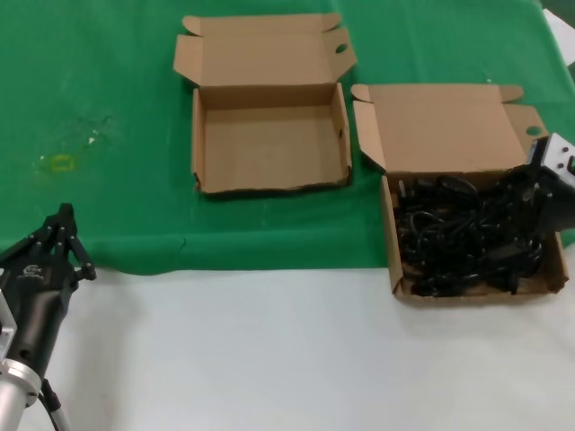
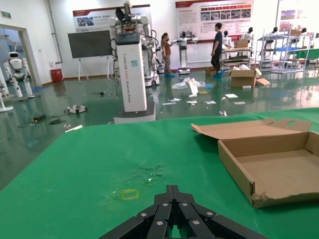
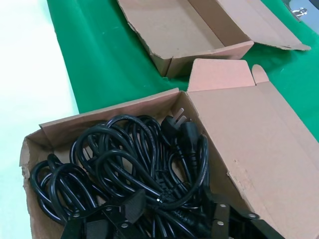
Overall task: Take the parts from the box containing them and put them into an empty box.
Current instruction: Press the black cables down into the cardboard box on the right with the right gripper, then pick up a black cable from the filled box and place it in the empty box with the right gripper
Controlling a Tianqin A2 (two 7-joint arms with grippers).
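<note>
**Cords all in the full box, none moved yet**

The task looks barely begun. The empty box (image 1: 269, 144) sits on the green cloth (image 1: 108, 90) near the middle of the worktop (image 1: 269, 350), and its floor is bare cardboard with nothing in it. The full box (image 1: 476, 278) stands just beside it on the robot's right, its front end reaching over the cloth's edge onto the white surface. Every one of the power cords (image 1: 467, 235) lies inside that box as one tangled black heap, so the whole transfer is left to do, judging by how things lie.

The right claw (image 3: 164, 219) is down in the full box, its fingers spread apart among the loops. In the right wrist view a strand crosses between them, but they are not clenched on anything I can make out, so I read it as released and about to take a first cord. The left claw (image 1: 65, 235) waits at the near left edge of the cloth, well apart from both boxes, its fingers drawn together on nothing.

Counts: two cardboard boxes, one filled and one bare; two claws. The cords cannot be counted exactly, since the loops overlap. Several bundles at least; one pronged plug (image 3: 175, 124) shows clearly.
</note>
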